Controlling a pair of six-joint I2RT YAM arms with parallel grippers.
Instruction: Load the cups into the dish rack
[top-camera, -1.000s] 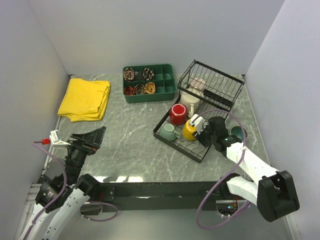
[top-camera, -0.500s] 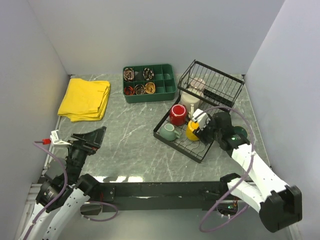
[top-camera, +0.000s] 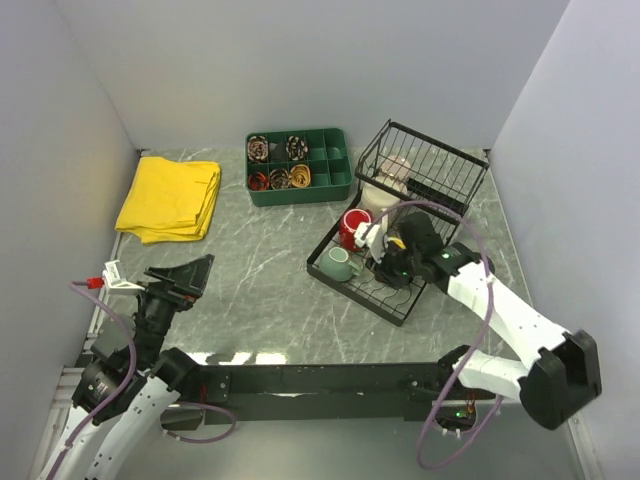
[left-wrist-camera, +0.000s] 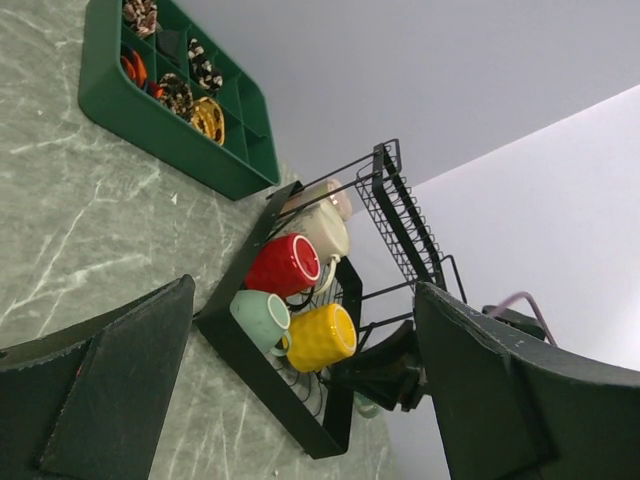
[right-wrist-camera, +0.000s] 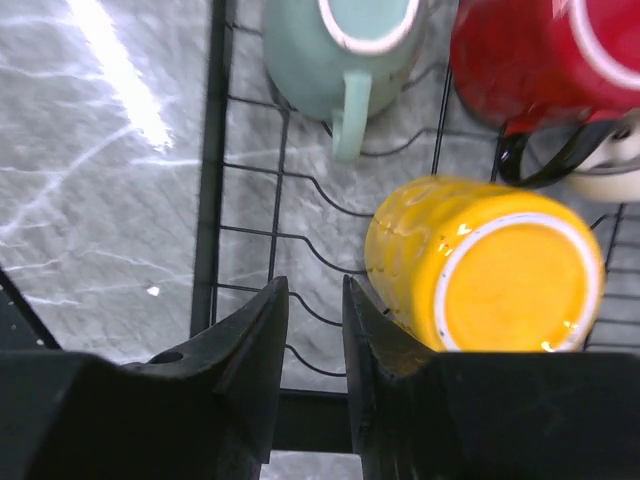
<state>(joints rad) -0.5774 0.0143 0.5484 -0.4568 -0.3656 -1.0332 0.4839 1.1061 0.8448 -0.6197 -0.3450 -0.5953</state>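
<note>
The placing step looks finished. The yellow mug (right-wrist-camera: 485, 265) lies tipped on the flat base of the dish rack (top-camera: 435, 180), its bottom toward the wrist camera. The right pincer (right-wrist-camera: 315, 290) hangs just beside it over the rack's near edge, its fingers drawn almost together with nothing between them.

In the rack, the red mug (top-camera: 352, 228) and the small light teal mug (top-camera: 337, 263) stand on the base along its left side, with the yellow one just beside them. The cream mug (top-camera: 382, 203) sits at the back of the base, under the raised tier. The beige-pink mug (top-camera: 397, 168) rests behind the cream one, also under that tier.

That makes five cups aboard. The larger teal one does not show plainly; the right arm covers the desk (top-camera: 260, 270) on the rack's right side, so I cannot tell where it is.

By my reading, the next move calls for lifting the right pincer clear of the wires without knocking the yellow mug. It should then spread its fingers and seek the last cup.

The left pincer (left-wrist-camera: 300, 290) is spread wide and empty, well apart from the rack on its left.

The green tray (top-camera: 300, 195), behind and left of the rack, holds small mixed items in several compartments. A yellow cloth (top-camera: 168, 198) lies farther left.
</note>
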